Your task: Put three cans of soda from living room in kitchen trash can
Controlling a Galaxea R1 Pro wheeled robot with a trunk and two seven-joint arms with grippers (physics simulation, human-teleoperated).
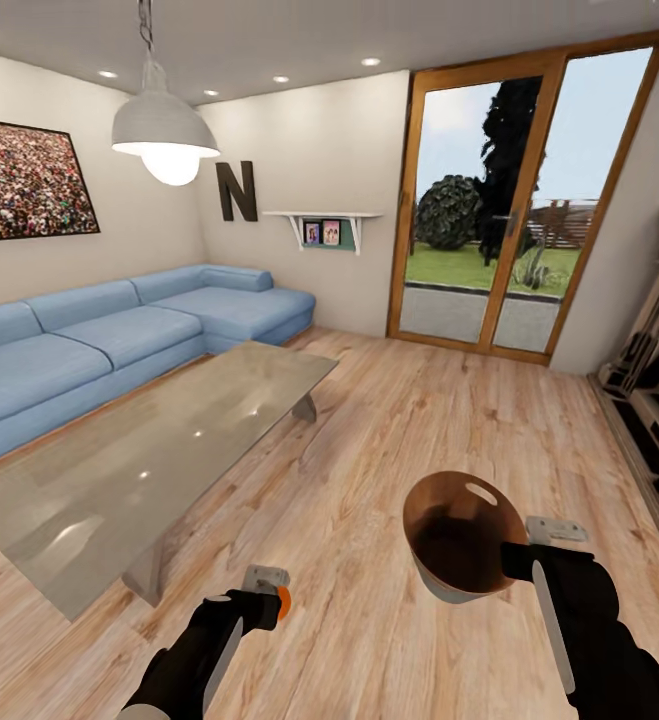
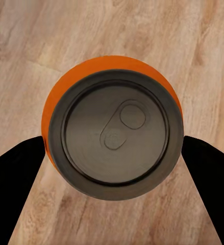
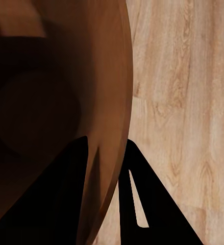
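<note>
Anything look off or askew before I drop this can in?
Nothing spilled or damaged. The trash can is off the floor, tilted, its rim pinched by the right gripper. The orange soda can sits square between the left gripper fingers. The glass table is bare.

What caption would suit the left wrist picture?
Left gripper clamps an orange soda can, seen end-on above the wood floor.

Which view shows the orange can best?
The left wrist view: the orange can sits large between the two dark fingers, its grey top and pull tab clear. In the head view it is just a small orange sliver at the left gripper.
</note>
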